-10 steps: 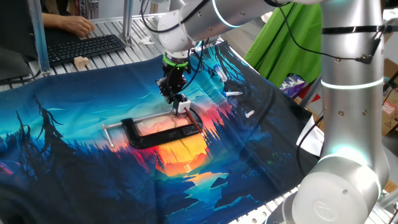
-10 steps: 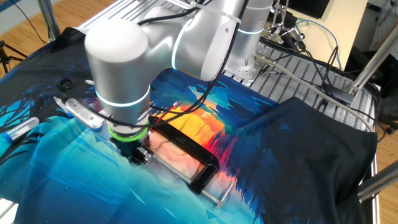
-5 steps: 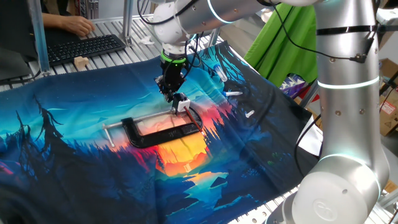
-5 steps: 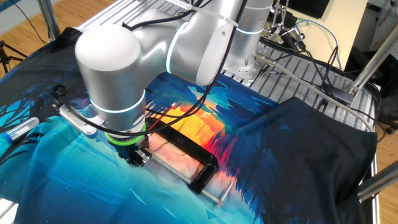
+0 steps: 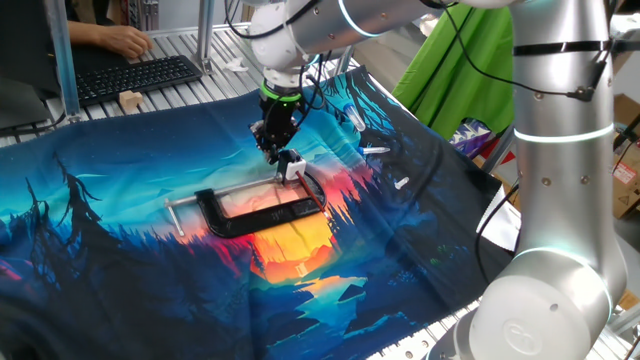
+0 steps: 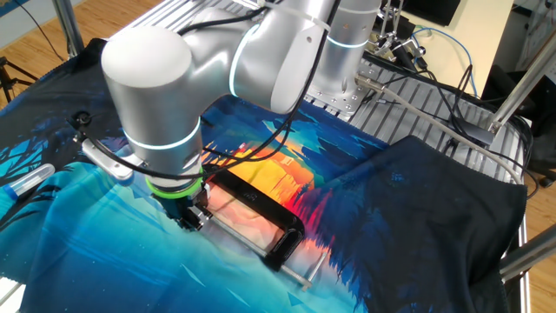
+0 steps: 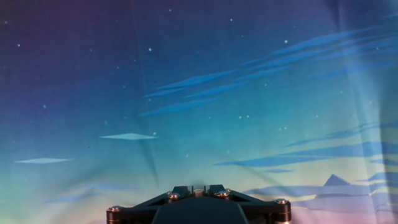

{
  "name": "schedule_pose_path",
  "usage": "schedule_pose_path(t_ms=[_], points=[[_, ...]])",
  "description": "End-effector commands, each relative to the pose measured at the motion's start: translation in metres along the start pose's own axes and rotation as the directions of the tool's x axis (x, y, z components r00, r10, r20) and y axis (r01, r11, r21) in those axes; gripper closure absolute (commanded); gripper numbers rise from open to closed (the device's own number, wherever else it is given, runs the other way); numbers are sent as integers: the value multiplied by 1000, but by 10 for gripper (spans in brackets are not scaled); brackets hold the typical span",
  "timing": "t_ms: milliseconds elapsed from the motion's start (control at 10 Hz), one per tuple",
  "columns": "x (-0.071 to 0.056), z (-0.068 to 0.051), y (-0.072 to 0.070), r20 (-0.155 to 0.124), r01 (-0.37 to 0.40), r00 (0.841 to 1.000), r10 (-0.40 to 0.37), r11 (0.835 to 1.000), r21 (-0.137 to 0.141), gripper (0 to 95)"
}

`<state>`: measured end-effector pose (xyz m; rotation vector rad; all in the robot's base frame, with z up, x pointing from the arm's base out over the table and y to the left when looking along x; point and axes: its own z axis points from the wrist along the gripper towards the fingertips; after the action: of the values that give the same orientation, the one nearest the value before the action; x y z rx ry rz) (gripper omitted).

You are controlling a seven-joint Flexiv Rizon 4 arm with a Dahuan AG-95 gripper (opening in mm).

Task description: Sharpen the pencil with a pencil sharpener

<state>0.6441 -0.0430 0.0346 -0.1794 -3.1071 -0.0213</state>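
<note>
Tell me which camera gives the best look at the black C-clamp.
One fixed view: the black C-clamp lies fully visible on the printed cloth, frame and silver screw rod unobstructed. The other fixed view shows it with one end hidden behind the arm. The hand view shows only cloth.

The arm (image 5: 560, 150) reaches down over the table, gripper (image 5: 277, 157) vertical, jaws nearly closed.

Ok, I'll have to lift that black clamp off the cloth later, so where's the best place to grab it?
Take the black clamp by its long straight back bar, coming straight down from above. It lies flat on the cloth, and that bar is bare and clear of the gripper working by the screw side.
</note>
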Motion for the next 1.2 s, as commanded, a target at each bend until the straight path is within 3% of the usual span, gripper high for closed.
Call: schedule_pose_path(t_ms=[100,400,500,1200], points=[[0,-1,3,1,-4,1000,4,1000,0,950],[1,-2,7,1,-11,1000,11,1000,-2,950],[1,-2,7,-3,-17,1000,17,1000,-18,950],[1,-1,8,3,-25,1000,25,1000,-13,950]])
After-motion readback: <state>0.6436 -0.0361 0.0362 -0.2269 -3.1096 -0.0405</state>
